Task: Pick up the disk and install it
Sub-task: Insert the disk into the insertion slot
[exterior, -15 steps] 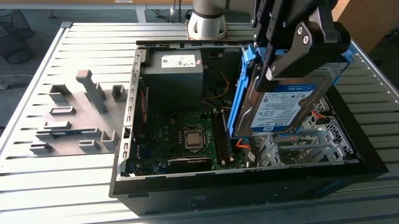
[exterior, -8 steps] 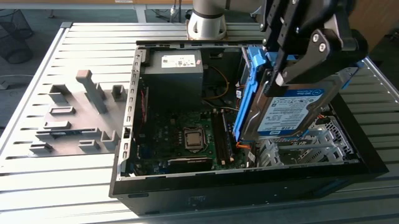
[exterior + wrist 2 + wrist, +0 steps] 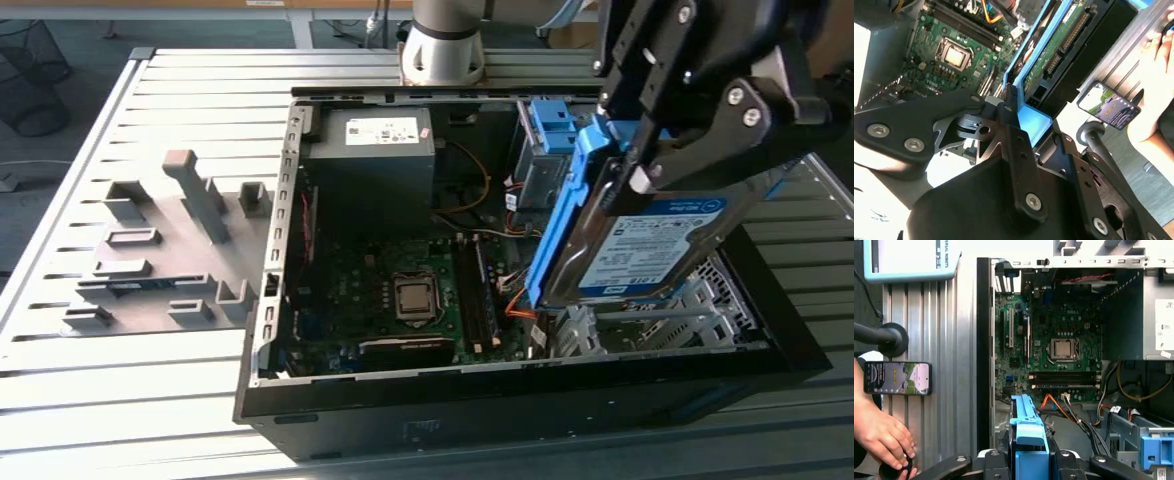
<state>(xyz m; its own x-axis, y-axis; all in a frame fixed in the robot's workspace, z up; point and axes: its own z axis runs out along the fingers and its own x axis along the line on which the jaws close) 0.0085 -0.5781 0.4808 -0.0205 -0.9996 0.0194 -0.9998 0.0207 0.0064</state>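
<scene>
**Robot claw holding a hard drive over an open computer case**

Exterior view: black claw (image 3: 621,160) pressed together on the disk (image 3: 661,245), pinching it by the blue rail at its upper end. Disk held in the air, steeply tilted, white-and-blue label facing the camera. Lower end of the disk above the open computer case (image 3: 267,330), on the exterior view's right, just over the silver drive cage (image 3: 667,325). Cannot tell whether disk and cage touch. Blue latch piece (image 3: 551,125) just behind the disk.

Green motherboard (image 3: 347,290) on the case floor, with a square processor socket (image 3: 415,297) near its middle. Grey power supply (image 3: 376,150) at the far end of the case. Case resting on a slatted metal table (image 3: 120,390). Grey fixture plate (image 3: 160,250) with raised blocks beside the case, on the exterior view's left. Round base of the arm (image 3: 441,45) on the table behind the case.

Second wrist view: green circuit-board underside of the disk, blue rail clamped in the claw, motherboard beyond.

First wrist view: blue rail end gripped between the black claw links, open case ahead. A phone (image 3: 898,378) lying flat on the table outside the case, and a person's hand (image 3: 881,435) near it.
</scene>
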